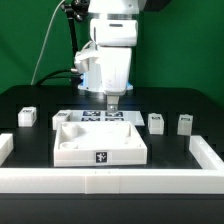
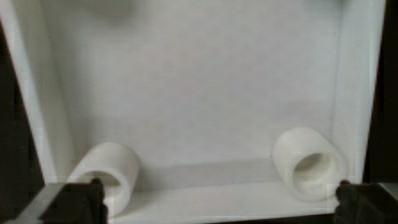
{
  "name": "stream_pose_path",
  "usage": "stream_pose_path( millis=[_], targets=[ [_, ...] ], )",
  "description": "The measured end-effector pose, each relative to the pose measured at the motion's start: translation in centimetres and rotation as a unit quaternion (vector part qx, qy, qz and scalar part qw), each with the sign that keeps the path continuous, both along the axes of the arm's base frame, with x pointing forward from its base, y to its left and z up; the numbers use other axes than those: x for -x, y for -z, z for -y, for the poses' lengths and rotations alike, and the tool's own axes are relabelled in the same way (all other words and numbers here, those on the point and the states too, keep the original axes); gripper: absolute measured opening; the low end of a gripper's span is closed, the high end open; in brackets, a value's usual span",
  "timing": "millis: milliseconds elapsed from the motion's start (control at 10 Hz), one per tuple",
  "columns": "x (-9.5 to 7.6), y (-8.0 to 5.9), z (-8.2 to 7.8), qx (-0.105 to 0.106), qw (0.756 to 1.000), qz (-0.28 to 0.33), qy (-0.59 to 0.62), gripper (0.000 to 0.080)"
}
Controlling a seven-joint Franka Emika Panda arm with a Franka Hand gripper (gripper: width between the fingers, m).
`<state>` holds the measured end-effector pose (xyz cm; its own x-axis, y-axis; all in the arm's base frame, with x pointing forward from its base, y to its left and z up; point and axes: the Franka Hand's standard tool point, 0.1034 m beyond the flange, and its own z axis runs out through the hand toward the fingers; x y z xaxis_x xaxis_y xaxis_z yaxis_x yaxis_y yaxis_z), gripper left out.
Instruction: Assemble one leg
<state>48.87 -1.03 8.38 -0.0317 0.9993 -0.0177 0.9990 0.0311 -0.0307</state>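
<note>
Four small white legs with marker tags stand on the black table: two at the exterior view's left [image 1: 27, 117] and two at its right [image 1: 156, 122] [image 1: 185, 124]. The large white tray [image 1: 100, 150] lies in the middle. My gripper [image 1: 113, 100] hangs over the tray's far part, away from all the legs. In the wrist view the gripper [image 2: 217, 205] is open and empty. Its dark fingertips [image 2: 71, 204] stand wide apart over the tray floor [image 2: 196, 90], near two round corner sockets [image 2: 111, 172] [image 2: 311, 165]. No leg shows in the wrist view.
The marker board [image 1: 92, 116] lies just behind the tray, partly hidden by the gripper. A low white wall [image 1: 110, 181] runs along the table's front and up both sides. A green backdrop stands behind the arm.
</note>
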Motion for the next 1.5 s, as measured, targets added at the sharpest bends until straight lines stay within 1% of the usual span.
stream_pose_path(
  millis=[500, 600, 700, 800, 900, 1000, 1100, 1200, 1400, 1500],
  targets=[
    [0.1, 0.1, 0.2, -0.001, 1.0, 0.002, -0.007, 0.0649],
    [1.4, 0.9, 0.9, -0.003, 1.0, 0.007, -0.017, 0.0649],
    [3.6, 2.1, 1.8, -0.007, 1.0, 0.005, -0.026, 0.0649],
    [5.0, 3.1, 2.3, -0.01, 0.999, 0.004, -0.034, 0.0649],
    [6.2, 4.5, 2.9, -0.015, 0.999, -0.007, -0.033, 0.0649],
    [6.7, 5.8, 3.5, -0.02, 0.999, -0.012, -0.037, 0.0649],
    [7.0, 6.6, 3.8, -0.022, 0.999, -0.017, -0.033, 0.0649],
    [7.1, 7.1, 3.9, -0.024, 0.999, -0.018, -0.03, 0.0649],
    [6.8, 6.9, 3.9, -0.023, 0.999, -0.016, -0.027, 0.0649],
    [6.9, 7.0, 4.0, -0.023, 0.999, -0.018, -0.026, 0.055]
  ],
)
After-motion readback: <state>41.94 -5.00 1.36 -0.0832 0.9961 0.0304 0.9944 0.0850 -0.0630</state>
